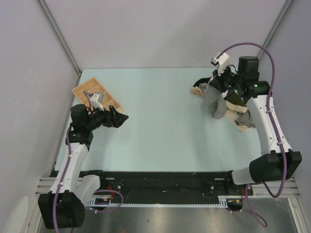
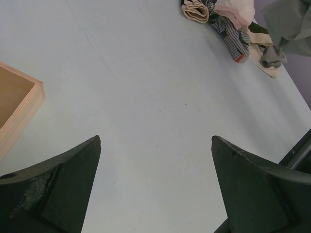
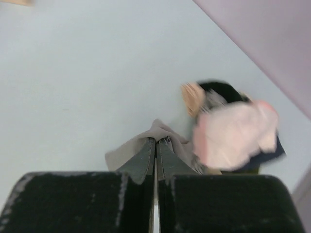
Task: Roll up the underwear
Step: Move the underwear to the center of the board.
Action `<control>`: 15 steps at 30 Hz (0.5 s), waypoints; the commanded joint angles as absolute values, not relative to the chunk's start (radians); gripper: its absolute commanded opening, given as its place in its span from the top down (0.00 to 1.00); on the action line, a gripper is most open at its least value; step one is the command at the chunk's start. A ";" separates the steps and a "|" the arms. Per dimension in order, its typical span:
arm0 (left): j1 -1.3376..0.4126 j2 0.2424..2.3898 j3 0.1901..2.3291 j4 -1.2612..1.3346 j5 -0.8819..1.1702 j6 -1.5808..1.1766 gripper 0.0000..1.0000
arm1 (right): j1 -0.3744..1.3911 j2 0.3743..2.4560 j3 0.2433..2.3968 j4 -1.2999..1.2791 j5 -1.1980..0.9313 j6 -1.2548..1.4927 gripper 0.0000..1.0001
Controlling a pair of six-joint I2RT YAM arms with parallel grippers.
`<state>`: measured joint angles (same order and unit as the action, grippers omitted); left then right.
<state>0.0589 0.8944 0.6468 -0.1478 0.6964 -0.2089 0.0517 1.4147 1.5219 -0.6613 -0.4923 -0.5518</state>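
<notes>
My right gripper [image 3: 156, 141] is shut on a fold of the taupe-grey underwear [image 3: 130, 149], which bunches round the fingertips. In the top view the underwear [image 1: 217, 103] hangs as a loose strip below the right gripper [image 1: 214, 88], over the table's back right, its lower end near the surface. The left wrist view catches the same grey cloth [image 2: 287, 20] at its top right corner. My left gripper [image 1: 121, 118] hovers at the table's left side, open with nothing between its fingers [image 2: 73, 179].
A pile of other garments [image 1: 239, 115] lies under the right arm: a pale pink-white one [image 3: 234, 135], a beige roll [image 3: 193, 97], a dark one [image 3: 219, 88] and a striped one [image 2: 234, 40]. A wooden compartment tray [image 1: 93, 93] sits at the back left.
</notes>
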 commanded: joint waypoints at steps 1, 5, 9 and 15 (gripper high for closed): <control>0.057 0.868 0.638 -0.112 0.785 -0.184 0.00 | 0.170 1.382 1.630 -0.799 -0.707 -0.609 1.00; 0.054 0.865 0.632 -0.095 0.798 -0.189 0.00 | 0.279 1.404 1.600 -0.778 -0.805 -0.543 1.00; 0.040 0.893 0.630 -0.101 0.807 -0.193 0.00 | 0.267 1.457 1.358 -0.617 -0.811 -0.438 1.00; -0.083 0.939 0.660 -0.159 0.746 -0.152 0.00 | 0.181 1.686 1.243 -0.606 -0.592 -0.416 0.86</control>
